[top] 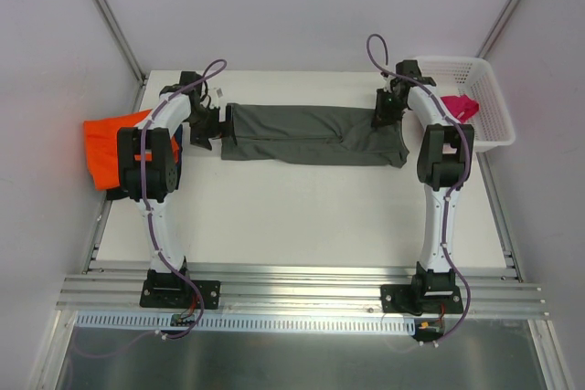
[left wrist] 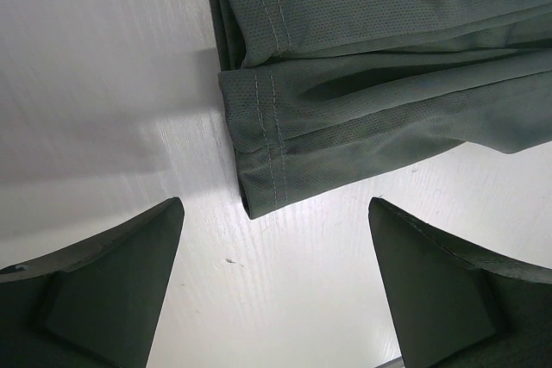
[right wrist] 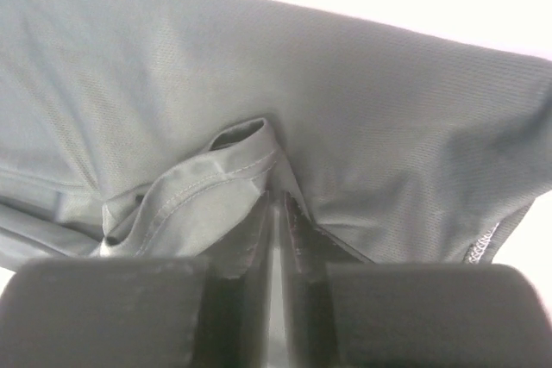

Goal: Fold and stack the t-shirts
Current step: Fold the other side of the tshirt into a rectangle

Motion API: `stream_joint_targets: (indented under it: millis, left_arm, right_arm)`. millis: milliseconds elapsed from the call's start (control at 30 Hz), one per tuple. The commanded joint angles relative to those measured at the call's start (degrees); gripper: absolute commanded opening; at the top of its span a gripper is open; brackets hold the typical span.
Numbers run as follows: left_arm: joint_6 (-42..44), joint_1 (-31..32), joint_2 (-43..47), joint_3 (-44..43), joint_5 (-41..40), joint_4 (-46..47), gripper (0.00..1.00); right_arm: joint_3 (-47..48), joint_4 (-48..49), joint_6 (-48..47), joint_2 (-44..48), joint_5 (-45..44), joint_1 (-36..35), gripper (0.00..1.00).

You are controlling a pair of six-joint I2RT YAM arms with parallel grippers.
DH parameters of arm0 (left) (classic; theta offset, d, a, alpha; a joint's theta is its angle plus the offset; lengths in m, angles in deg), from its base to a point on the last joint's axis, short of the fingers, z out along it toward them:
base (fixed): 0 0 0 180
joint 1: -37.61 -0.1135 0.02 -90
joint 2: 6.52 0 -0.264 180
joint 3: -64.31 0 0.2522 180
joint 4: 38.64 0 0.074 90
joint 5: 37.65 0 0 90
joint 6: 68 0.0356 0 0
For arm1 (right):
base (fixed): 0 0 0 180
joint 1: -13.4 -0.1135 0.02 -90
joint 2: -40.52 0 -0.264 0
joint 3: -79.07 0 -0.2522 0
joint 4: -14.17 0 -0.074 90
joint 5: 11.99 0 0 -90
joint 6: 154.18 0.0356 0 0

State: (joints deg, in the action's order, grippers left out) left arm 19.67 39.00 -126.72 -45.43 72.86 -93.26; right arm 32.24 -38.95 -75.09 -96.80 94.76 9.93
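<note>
One dark grey t-shirt is lying folded into a long band across the upper middle of the top view, flat on the white tabletop. Three shirts are showing in all. One orange t-shirt is sitting at the left edge of the frame, partly behind the left arm. One magenta-pink t-shirt is lying bunched inside the single white basket at the upper right.

Two end effectors are flanking the grey band, one at each end. The left end effector is hovering at the band's left end. In its wrist view the left end effector is standing wide open and gripping nothing. The stitched hem corner of the grey shirt is lying on the tabletop just above the gap between the two fingers.

The right end effector is sitting at the band's right end. In its wrist view the right end effector is pinching closed on a raised fold of the grey cloth, with a hemmed edge bunching up beside the fingers.
</note>
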Motion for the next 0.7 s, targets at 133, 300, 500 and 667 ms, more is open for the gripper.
stream_joint_targets:
  millis: [133,300,500,667]
  left_arm:
    - [0.39,-0.25,-0.82,-2.18,0.14,-0.27,0.86]
    - [1.53,0.02,-5.3,-6.49,0.58,-0.27,0.81]
    - [1.71,0.28,-7.68,-8.69,1.81,-0.18,0.72]
    - [1.36,0.46,-6.8,-7.73,2.78,-0.27,0.46]
  right_arm:
    - [2.4,0.42,-0.42,2.85,-2.34,0.56,0.41]
    - [0.91,0.07,0.02,1.97,-1.02,-0.23,0.42]
    - [1.08,-0.37,-0.59,1.09,0.47,-1.11,0.39]
    - [0.64,-0.11,-0.68,1.35,0.65,-1.02,0.07]
